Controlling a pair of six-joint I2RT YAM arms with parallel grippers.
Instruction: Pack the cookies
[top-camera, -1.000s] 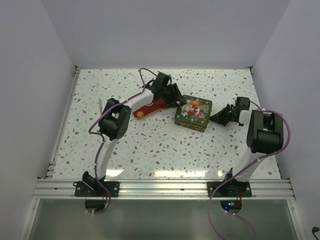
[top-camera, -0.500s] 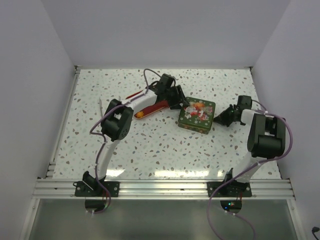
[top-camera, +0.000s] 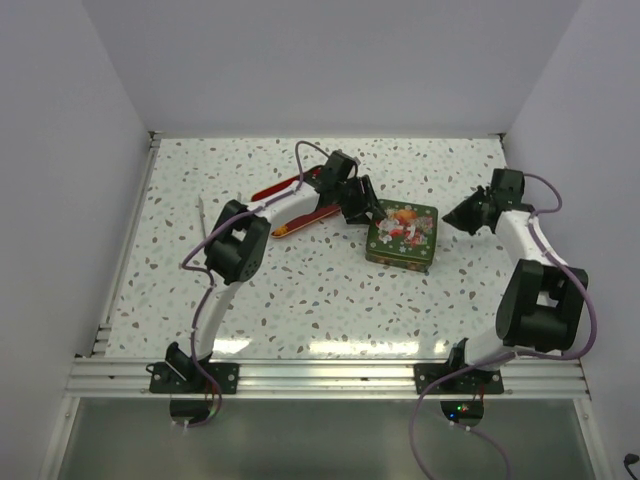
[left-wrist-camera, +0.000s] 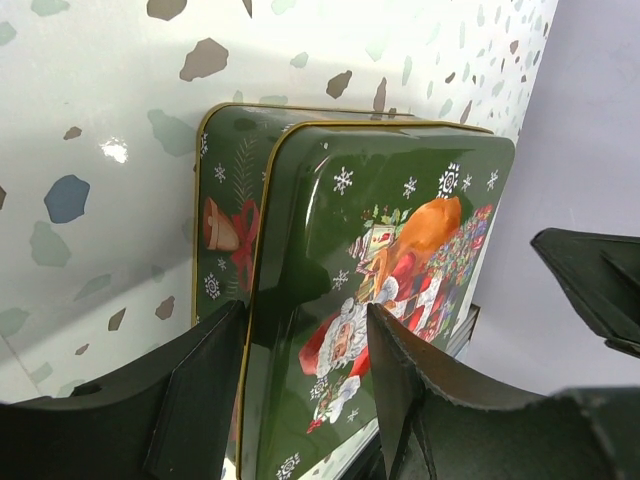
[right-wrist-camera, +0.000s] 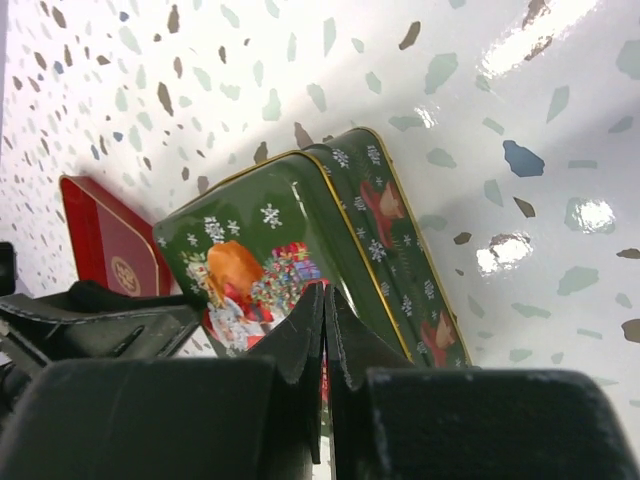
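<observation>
Since a second ago: green square metal tin with a Santa print (top-camera: 402, 235) has slid right and slightly nearer the arm bases on the speckled white table (top-camera: 300, 300). Left pincer (top-camera: 362, 207) has followed it rightward. Right pincer (top-camera: 452, 214), then at the tin's right edge, has drawn back toward the far right and now stands apart from it.

Surroundings: flat red rectangular tray (right-wrist-camera: 110, 245) lies just left of the tin, with the left arm's white forearm lying across it, so only strips of red show on either side from above. Tin lid is on.

Cookies: none can be made out. An orange fleck (top-camera: 281, 231) shows at the tray's near-left tip, too small to tell.

Left pincer: fingers (left-wrist-camera: 190, 390) spread wide at the tin's far-left corner, lid edge lying between them. Not clamped; contact cannot be told.

Right pincer: fingers (right-wrist-camera: 300, 340) pressed together, clenched on nothing, pointing at the tin across bare table.
</observation>
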